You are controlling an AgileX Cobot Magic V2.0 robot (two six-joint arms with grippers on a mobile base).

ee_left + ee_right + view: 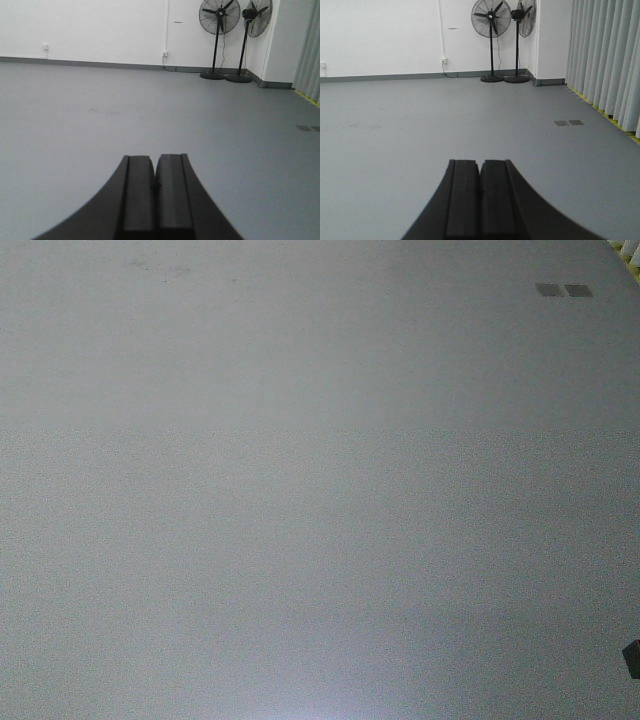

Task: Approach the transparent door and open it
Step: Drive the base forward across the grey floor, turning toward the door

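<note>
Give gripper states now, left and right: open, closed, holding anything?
Left gripper: closed, holding nothing.
Right gripper: closed, holding nothing.

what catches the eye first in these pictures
Two black fans stand side by side against the far white wall, near the corner. Grey curtains run down the right side, and bare grey floor fills most of every view. The left claw and right claw sit shut at the bottom of their wrist views.
</note>
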